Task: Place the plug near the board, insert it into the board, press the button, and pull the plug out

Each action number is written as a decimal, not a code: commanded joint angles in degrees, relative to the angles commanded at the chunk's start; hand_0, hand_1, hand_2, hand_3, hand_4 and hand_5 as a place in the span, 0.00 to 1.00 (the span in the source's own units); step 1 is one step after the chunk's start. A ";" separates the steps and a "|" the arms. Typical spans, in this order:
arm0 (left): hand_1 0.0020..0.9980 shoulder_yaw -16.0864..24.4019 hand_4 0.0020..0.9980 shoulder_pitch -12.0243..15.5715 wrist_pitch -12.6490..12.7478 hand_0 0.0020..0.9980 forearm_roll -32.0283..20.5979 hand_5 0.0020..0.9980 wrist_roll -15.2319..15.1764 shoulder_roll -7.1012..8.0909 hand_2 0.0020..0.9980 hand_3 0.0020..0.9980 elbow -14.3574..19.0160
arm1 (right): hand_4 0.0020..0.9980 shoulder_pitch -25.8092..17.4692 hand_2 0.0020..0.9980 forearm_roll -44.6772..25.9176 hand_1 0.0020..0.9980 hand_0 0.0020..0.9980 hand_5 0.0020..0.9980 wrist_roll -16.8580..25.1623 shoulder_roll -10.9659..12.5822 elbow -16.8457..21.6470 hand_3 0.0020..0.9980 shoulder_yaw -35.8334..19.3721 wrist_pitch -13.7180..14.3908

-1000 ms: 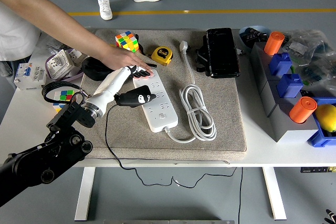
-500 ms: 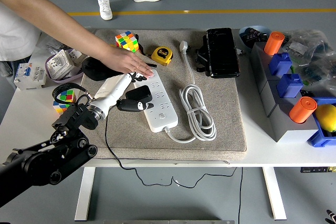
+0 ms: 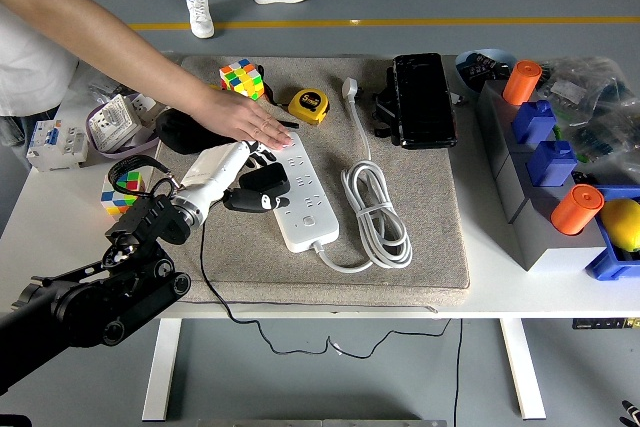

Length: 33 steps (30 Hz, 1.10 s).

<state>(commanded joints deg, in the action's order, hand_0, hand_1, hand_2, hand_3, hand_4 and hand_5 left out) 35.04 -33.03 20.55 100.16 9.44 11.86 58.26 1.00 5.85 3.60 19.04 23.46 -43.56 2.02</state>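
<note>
From the head view, the robot's black left arm comes in from the lower left corner and reaches over the white counter (image 3: pixel 60 202) onto a grey felt mat (image 3: pixel 420 232). Its left hand (image 3: pixel 243 169), white at the forearm with dark fingers, is curled around a black plug (image 3: pixel 262 187), holding it at the left edge of the long white power strip board (image 3: pixel 300 195), roughly at the board's middle. Whether the plug's pins sit in a socket cannot be told from here. A thin black cord (image 3: pixel 205 252) runs from the plug down over the mat's front edge and hangs below the counter. A person's bare hand (image 3: pixel 243 115) reaches from the upper left and lies flat on the far end of the board, pressing it down, just above the robot's fingers. The board's own white cable (image 3: pixel 377 212) lies coiled to its right, with its white plug end (image 3: pixel 350 88) pointing toward the far edge. Beyond the board sit a multicoloured puzzle cube (image 3: pixel 241 77) and a yellow tape measure (image 3: pixel 309 105); a black rectangular case (image 3: pixel 420 99) lies farther right. A grey rack with blue blocks and orange cylinders (image 3: pixel 545 182) stands at the right edge. The right arm does not show.
</note>
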 joint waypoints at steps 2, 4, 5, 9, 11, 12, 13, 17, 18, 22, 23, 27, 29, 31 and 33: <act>0.56 -0.20 0.91 -0.16 0.30 0.43 0.05 0.33 -0.04 -0.13 0.55 0.56 -0.32 | 0.82 -0.03 0.66 0.00 0.67 0.61 0.49 0.00 -0.01 0.01 0.54 -0.04 -0.02; 0.56 -0.31 0.91 -0.39 0.59 0.43 0.04 0.33 -0.06 -0.37 0.55 0.56 -0.74 | 0.82 0.00 0.66 0.01 0.67 0.61 0.49 -0.01 -0.02 -0.01 0.54 -0.11 -0.02; 0.56 -0.34 0.91 -0.47 0.64 0.43 0.02 0.33 0.01 -0.44 0.55 0.56 -0.84 | 0.82 0.01 0.66 0.04 0.67 0.61 0.49 -0.01 -0.02 0.00 0.54 -0.14 -0.03; 0.52 -0.53 0.86 -0.70 0.96 0.39 0.01 0.27 -0.01 -0.69 0.53 0.54 -1.40 | 0.82 0.06 0.66 0.09 0.67 0.61 0.49 0.01 -0.05 0.00 0.54 -0.14 -0.03; 0.52 -0.65 0.86 -0.82 1.29 0.39 0.09 0.27 -0.19 -0.80 0.53 0.54 -1.67 | 0.82 0.05 0.66 0.10 0.67 0.61 0.49 0.02 -0.09 -0.02 0.54 -0.12 -0.04; 0.52 -0.70 0.86 -0.86 1.37 0.39 0.20 0.27 -0.17 -0.84 0.53 0.54 -1.75 | 0.82 0.05 0.66 0.11 0.67 0.61 0.49 0.01 -0.11 -0.02 0.54 -0.11 -0.05; 0.48 -0.73 0.76 -0.89 1.47 0.33 0.41 0.12 -0.19 -0.87 0.48 0.54 -1.84 | 0.82 0.04 0.67 0.12 0.67 0.61 0.50 0.01 -0.12 -0.02 0.54 -0.09 -0.05; 0.48 -0.76 0.76 -0.88 1.86 0.33 0.96 0.12 -0.13 -0.92 0.48 0.54 -1.98 | 0.82 0.06 0.67 0.13 0.67 0.61 0.50 0.03 -0.15 -0.03 0.54 -0.05 -0.08; 0.48 -0.78 0.76 -0.89 1.98 0.33 1.24 0.12 -0.05 -0.92 0.48 0.54 -1.94 | 0.82 0.09 0.67 0.14 0.67 0.61 0.50 0.02 -0.13 -0.02 0.54 -0.06 -0.09; 0.39 -0.93 0.74 -0.81 2.86 0.26 1.32 0.04 -0.94 -0.87 0.38 0.54 -1.86 | 0.82 0.06 0.66 0.15 0.67 0.61 0.49 0.02 -0.16 -0.06 0.54 -0.23 -0.08; 0.39 -0.96 0.74 -0.80 3.10 0.26 1.18 0.04 -1.35 -0.86 0.38 0.54 -1.92 | 0.82 0.06 0.66 0.15 0.67 0.61 0.49 0.01 -0.16 -0.07 0.54 -0.27 -0.08; 0.39 -0.90 0.74 -0.68 4.04 0.25 0.51 0.03 -3.03 -0.74 0.37 0.53 -2.06 | 0.82 0.05 0.66 0.17 0.67 0.61 0.49 0.04 -0.18 -0.05 0.54 -0.35 -0.09; 0.39 -0.82 0.74 -0.59 4.21 0.25 0.20 0.03 -3.72 -0.66 0.37 0.53 -2.06 | 0.82 0.06 0.66 0.16 0.67 0.61 0.49 0.06 -0.20 -0.04 0.54 -0.32 -0.09; 0.38 -0.68 0.74 -0.43 4.41 0.25 0.02 0.03 -4.43 -0.55 0.36 0.53 -1.93 | 0.82 0.04 0.66 0.16 0.67 0.61 0.49 0.08 -0.24 -0.03 0.54 -0.33 -0.10; 0.38 -0.25 0.74 -0.12 4.71 0.25 -0.12 0.03 -5.23 -0.40 0.36 0.53 -1.60 | 0.82 0.03 0.66 0.14 0.67 0.61 0.49 0.09 -0.27 -0.02 0.54 -0.33 -0.11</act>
<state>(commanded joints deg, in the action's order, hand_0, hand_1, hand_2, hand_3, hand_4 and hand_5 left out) 34.79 -33.15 25.27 100.04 4.21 11.47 56.66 1.03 5.99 3.69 18.76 23.43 -43.89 1.91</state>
